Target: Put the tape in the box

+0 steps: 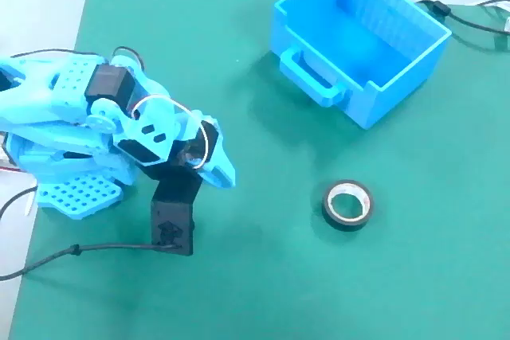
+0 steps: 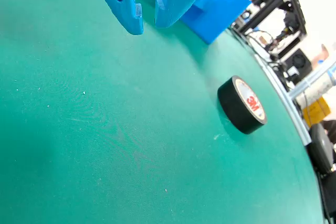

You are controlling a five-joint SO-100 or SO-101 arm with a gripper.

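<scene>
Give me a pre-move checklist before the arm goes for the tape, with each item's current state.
1. Tape lying flat on the green mat, apart from everything else: ok.
2. Blue bin upright, opening up, nothing seen inside: ok.
3. Gripper empty, jaws slightly apart: ok.
4. Jaws wide enough to take the roll: not yet.
5. Bare mat between gripper and tape in the wrist view: ok.
6. Black cable by the arm's base lying away from the tape: ok.

box (image 2: 212, 11) mostly behind gripper (image 2: 148, 24) | fingers cropped (top edge)
</scene>
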